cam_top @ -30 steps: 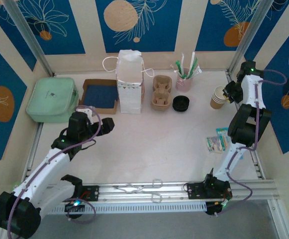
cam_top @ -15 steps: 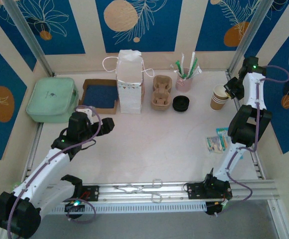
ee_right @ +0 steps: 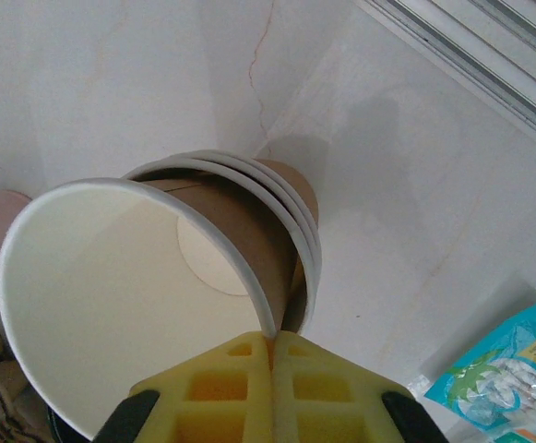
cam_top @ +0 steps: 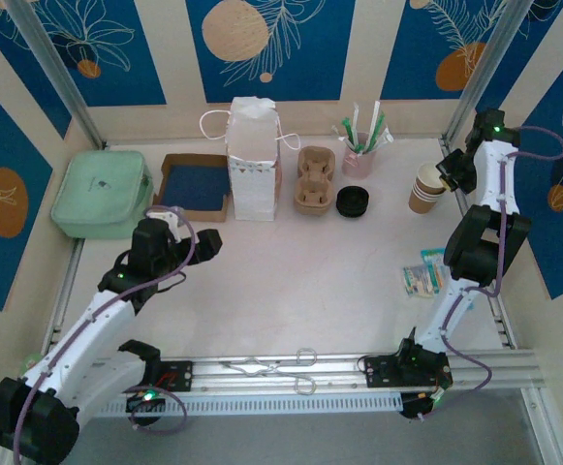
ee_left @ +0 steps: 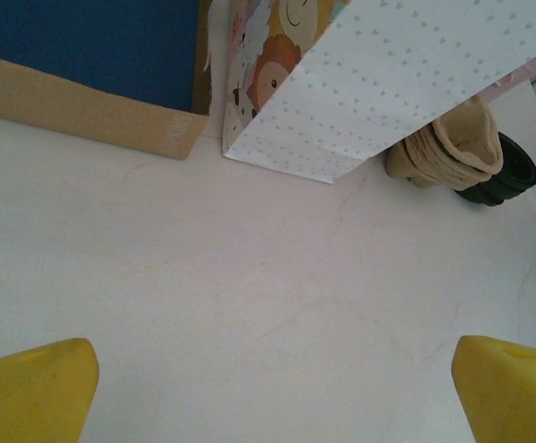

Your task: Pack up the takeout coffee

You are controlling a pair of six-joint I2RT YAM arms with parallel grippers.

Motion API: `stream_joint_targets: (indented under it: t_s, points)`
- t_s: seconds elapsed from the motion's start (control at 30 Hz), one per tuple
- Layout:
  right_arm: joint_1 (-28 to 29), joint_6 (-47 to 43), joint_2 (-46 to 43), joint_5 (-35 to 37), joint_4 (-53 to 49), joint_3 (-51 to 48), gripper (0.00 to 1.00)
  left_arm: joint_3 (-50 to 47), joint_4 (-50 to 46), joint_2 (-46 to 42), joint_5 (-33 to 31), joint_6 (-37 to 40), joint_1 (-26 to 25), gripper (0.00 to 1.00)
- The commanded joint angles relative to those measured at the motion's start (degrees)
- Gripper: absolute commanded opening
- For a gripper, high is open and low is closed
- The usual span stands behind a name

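Note:
A stack of kraft-brown paper cups (cam_top: 426,189) with white rims stands at the table's far right. In the right wrist view the top cup (ee_right: 111,295), the takeout coffee's cup, is tilted out of the stack (ee_right: 297,198), open and with a white inside. My right gripper (ee_right: 269,340) is shut on this cup's rim, one yellow finger inside the wall and one outside. From above, the right gripper (cam_top: 448,176) is at the stack's right side. My left gripper (cam_top: 199,240) hovers open over bare table at the left, its yellow fingertips (ee_left: 28,388) wide apart with nothing between them.
A white paper bag (cam_top: 252,160) stands at the back centre, with a pulp cup carrier (cam_top: 315,181), black lids (cam_top: 353,201) and a pink cup of straws (cam_top: 359,155) to its right. A green case (cam_top: 102,192) and a cardboard tray (cam_top: 194,187) lie at the left. A teal packet (cam_top: 424,273) lies near the right arm.
My right gripper has closed onto the top cup's rim and its wrist has risen slightly. The left arm has not moved.

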Motion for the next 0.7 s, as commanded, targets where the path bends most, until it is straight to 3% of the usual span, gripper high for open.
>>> stream_joint_targets:
  t_s: [0.0, 0.67]
  points:
    - [0.3, 0.7, -3.3, -1.0, -1.2, 1.7, 0.03, 0.1, -0.1, -0.8, -0.7, 0.2, -0.5, 0.98]
    - [5.5, -1.3, -13.2, 5.6, -3.8, 3.3, 0.02, 1.9, -2.5, -2.1, -0.4, -0.1, -0.6, 0.98]
